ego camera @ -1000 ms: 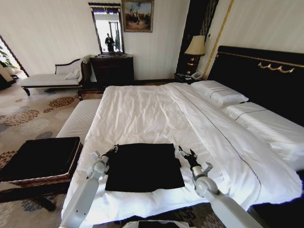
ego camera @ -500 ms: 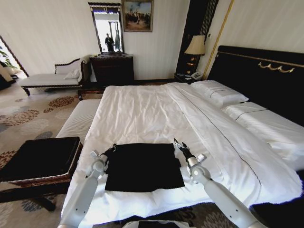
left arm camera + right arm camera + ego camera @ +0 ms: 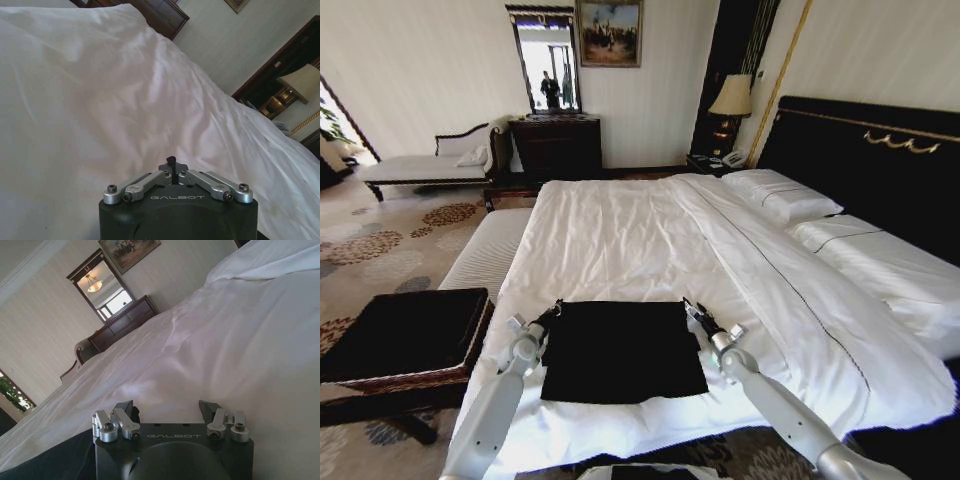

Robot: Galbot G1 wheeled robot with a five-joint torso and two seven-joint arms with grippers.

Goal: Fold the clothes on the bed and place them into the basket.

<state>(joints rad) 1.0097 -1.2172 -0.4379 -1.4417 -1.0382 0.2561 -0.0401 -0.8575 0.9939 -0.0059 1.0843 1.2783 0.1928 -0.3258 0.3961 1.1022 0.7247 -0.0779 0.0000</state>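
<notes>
I'm leaning over the side of the bed [image 3: 620,240], and nearest me the T-shirt [image 3: 620,350] is lying flat on the white duvet as a dark, roughly square panel, already partly folded by the look of it, with no lettering showing.

My left gripper [image 3: 552,311] is sitting low at the shirt's far left corner. In the left wrist view its jaws are drawn right in, only a small dark tip poking out above the linkage [image 3: 171,161]; whether they are pinching cloth there, I cannot tell.

My right gripper [image 3: 692,309] is reaching in at the far right corner, and in the right wrist view its two fingers [image 3: 207,409] are standing spread wide with only duvet between them, a dark edge of shirt lying off to one side. Nothing in hand on that side.

I'm judging this cloth as light, limp and thin: it should drape and slide easily on the smooth sheet, and it will not hold a fold unless both corners travel together. The two far corners look like the places to pinch, low enough to catch every layer but not the duvet beneath.

Off to my left, beside the bed, the basket [image 3: 440,378] is waiting, its black lining facing up.
</notes>
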